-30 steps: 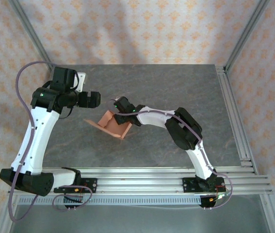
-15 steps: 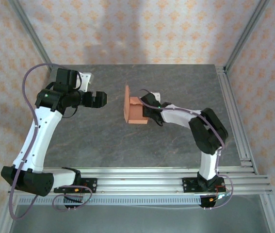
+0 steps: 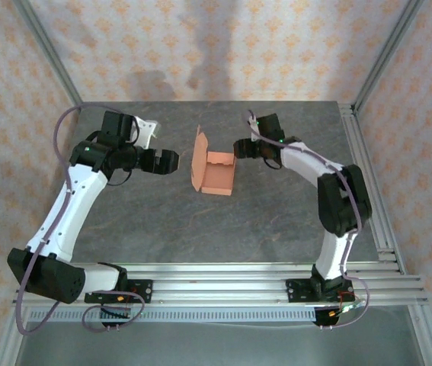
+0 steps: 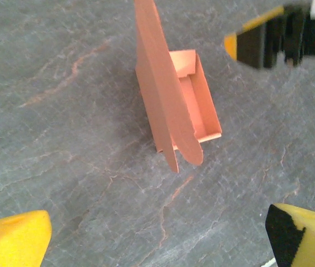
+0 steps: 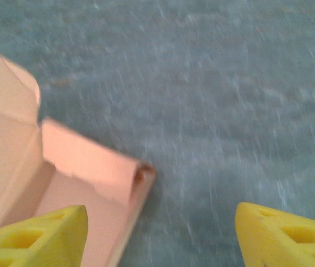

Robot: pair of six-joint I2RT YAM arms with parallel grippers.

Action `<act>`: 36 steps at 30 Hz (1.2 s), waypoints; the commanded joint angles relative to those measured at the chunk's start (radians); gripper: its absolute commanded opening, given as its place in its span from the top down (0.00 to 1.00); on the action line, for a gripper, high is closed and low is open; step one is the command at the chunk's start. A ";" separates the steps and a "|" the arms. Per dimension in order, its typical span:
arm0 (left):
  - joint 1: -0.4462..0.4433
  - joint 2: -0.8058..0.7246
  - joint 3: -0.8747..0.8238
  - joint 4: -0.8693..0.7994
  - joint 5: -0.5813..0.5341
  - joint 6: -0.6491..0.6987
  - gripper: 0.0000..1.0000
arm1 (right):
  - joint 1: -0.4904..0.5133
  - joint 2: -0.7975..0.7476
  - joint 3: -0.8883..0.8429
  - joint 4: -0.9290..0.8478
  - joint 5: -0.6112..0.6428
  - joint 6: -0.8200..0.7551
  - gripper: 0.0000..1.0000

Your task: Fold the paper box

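Right fingers [image 5: 282, 231] had let go and backed off, spread and empty, leaving the small salmon-orange card box [image 3: 217, 174] on the grey mottled surface [image 3: 276, 221], lid [image 3: 198, 158] upright. Left fingers [image 4: 13, 242] gaped wide nearby; lid-closing looked next.
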 commanded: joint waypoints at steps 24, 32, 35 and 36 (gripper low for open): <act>-0.027 0.005 -0.043 0.017 0.065 0.060 0.00 | 0.050 0.386 0.478 -0.395 -0.085 -0.236 0.65; -0.028 0.022 -0.077 0.104 -0.001 -0.040 0.00 | 0.052 0.164 0.161 -0.111 0.158 -0.120 0.73; -0.041 0.015 -0.139 0.219 -0.108 -0.161 0.00 | 0.058 0.082 0.030 -0.007 0.257 -0.054 0.75; -0.051 0.012 -0.159 0.252 -0.130 -0.199 0.00 | 0.063 0.058 -0.005 0.012 0.297 -0.031 0.75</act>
